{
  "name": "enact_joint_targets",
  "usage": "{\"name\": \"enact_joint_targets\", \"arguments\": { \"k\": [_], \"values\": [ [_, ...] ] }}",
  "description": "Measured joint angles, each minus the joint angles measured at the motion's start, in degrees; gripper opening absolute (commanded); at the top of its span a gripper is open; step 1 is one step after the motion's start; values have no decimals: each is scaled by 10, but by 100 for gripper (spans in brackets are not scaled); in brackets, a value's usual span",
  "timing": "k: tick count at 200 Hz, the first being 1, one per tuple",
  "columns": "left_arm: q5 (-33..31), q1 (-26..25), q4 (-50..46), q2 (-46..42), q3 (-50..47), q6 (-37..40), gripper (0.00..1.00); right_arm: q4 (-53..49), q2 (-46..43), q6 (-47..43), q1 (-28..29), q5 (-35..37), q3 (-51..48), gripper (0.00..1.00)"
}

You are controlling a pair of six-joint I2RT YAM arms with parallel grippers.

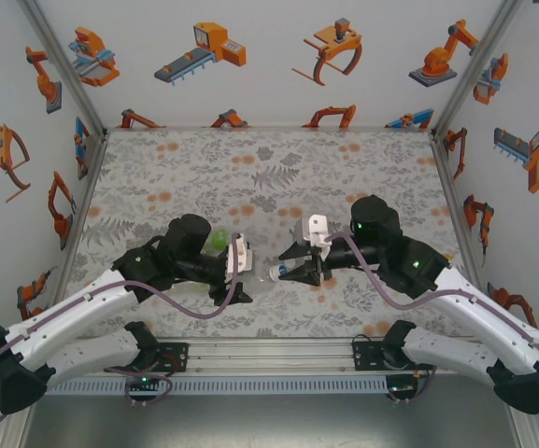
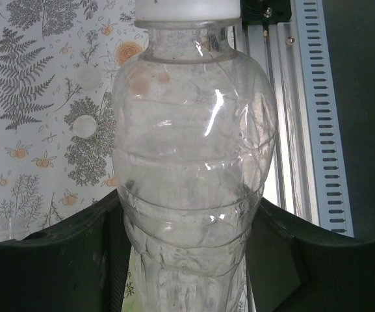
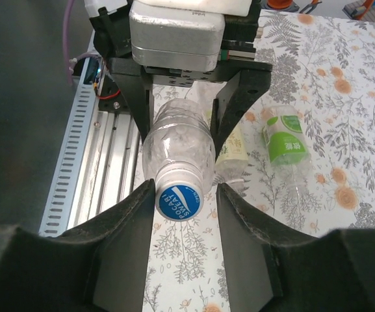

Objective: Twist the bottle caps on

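Worktop: grey-and-orange floral-print sheet, boxed in by white walls papered with orange cartoon robot arms; a ribbed aluminium rail runs along the near edge.
Held bottle: clear unlabelled ribbed plastic bottle, held tilted in the air over the near part of the worktop, neck toward the right arm.
Left gripper: clamped on that bottle's body, a black finger pressed to each side.
Cap on neck: small round white plastic screw cap with a blue printed top, sitting on the held bottle's mouth.
Right gripper: flanks the cap, one finger against its rim and a sliver of gap at the other; I cannot tell whether it bites.
Waiting: one loose white round cap and a second loose white cap near it on the worktop; a green-labelled clear bottle and a pale-yellow-labelled clear bottle lie side by side.
Risk, threads: a cap turned while tilted would likely cross-thread and jam.
Risk, slip: with a loose hold, the fingers may skate round the cap; thin walls may buckle or let the bottle spin in the left gripper.
Risk, fall: a dropped cap could roll toward the rail.
Writing: "POCARI SWEAT" in white on the blue cap top; the print on both labels is too small to read.
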Motion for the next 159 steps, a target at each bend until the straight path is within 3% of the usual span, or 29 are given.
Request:
{"name": "enact_joint_targets", "arguments": {
  "k": [36, 100, 144, 154, 159],
  "values": [
    [0, 0, 0, 0, 4, 0, 0, 0, 0, 0, 0, -13, -13, 42],
    [7, -1, -2, 0, 4, 0, 0, 10, 0, 5, 0, -18, -15, 31],
    [6, -1, -5, 0, 4, 0, 0, 15, 0, 21, 0, -11, -19, 12],
    [3, -1, -6, 0, 4, 0, 0, 19, 0, 40, 0, -1, -21, 0],
    [0, -1, -6, 0, 4, 0, 0, 23, 0, 55, 0, 7, -22, 0]
  ]
}}
